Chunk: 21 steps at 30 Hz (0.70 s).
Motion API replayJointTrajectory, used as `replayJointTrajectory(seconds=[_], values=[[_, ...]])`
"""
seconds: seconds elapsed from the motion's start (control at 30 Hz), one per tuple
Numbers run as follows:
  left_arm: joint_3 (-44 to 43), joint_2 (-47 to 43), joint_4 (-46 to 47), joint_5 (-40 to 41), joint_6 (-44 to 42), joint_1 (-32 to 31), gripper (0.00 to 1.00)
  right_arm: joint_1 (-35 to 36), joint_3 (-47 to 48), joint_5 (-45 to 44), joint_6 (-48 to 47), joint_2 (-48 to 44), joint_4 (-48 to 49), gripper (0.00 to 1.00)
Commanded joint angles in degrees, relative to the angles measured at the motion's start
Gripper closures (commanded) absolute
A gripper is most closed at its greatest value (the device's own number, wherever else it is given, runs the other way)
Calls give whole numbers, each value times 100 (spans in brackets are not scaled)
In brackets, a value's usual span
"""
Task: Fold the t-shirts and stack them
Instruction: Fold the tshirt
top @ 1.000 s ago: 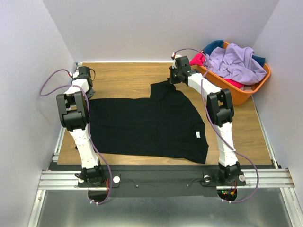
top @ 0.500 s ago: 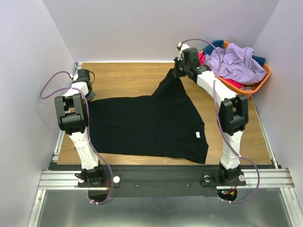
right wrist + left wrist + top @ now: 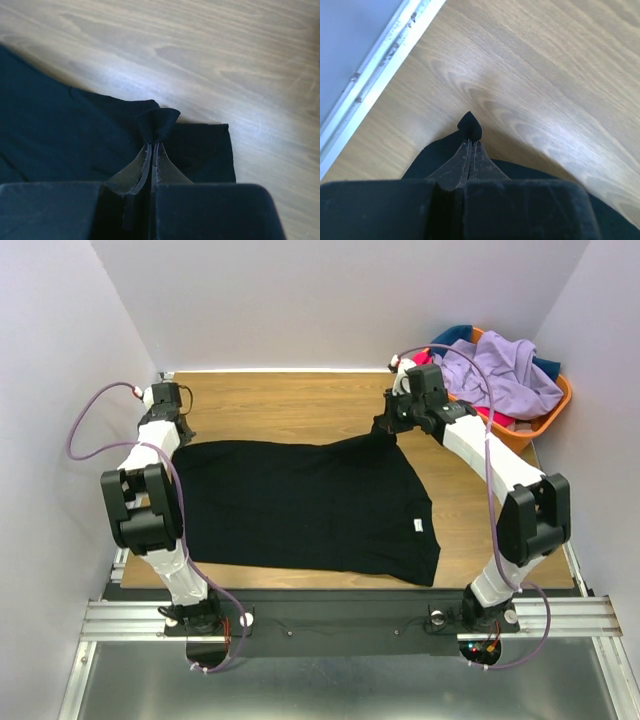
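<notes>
1. Right gripper (image 3: 389, 426): clenched on the far right corner of the black shirt (image 3: 300, 505), apparently to pull it flat.
2. Left gripper (image 3: 172, 433): clenched on the far left corner, so the far edge ran taut between the two.
3. Black shirt: lay spread on the table (image 3: 270, 400), mostly smooth, with a white label (image 3: 417, 527) near its right edge.
4. Other shirts (image 3: 500, 370): lay heaped in the basket (image 3: 520, 445).

Both arms reach far forward — left gripper (image 3: 471, 144) and right gripper (image 3: 151, 146) pinched closed.

Your top view looks down from high behind the arm bases across the whole table (image 3: 280, 405). Each wrist view peers close along its own fingers (image 3: 456, 167) at the black t-shirt (image 3: 300, 505), which all three share.
</notes>
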<state>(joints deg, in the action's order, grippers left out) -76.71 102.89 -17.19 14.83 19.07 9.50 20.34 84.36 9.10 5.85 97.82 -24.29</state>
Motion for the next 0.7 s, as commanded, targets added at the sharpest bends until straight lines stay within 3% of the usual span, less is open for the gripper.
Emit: replayJointTrajectory(seconds=[0.0, 0.4, 0.67], values=[[349, -620, 181, -59, -131, 43, 100, 32, -86, 258, -163, -579, -522, 99], [1623, -1684, 207, -147, -334, 43, 100, 322, -278, 637, 118, -1283, -2369, 100], [2028, -2168, -21, 459, -255, 43, 100, 445, -455, 646, 206, -1749, -3344, 100]])
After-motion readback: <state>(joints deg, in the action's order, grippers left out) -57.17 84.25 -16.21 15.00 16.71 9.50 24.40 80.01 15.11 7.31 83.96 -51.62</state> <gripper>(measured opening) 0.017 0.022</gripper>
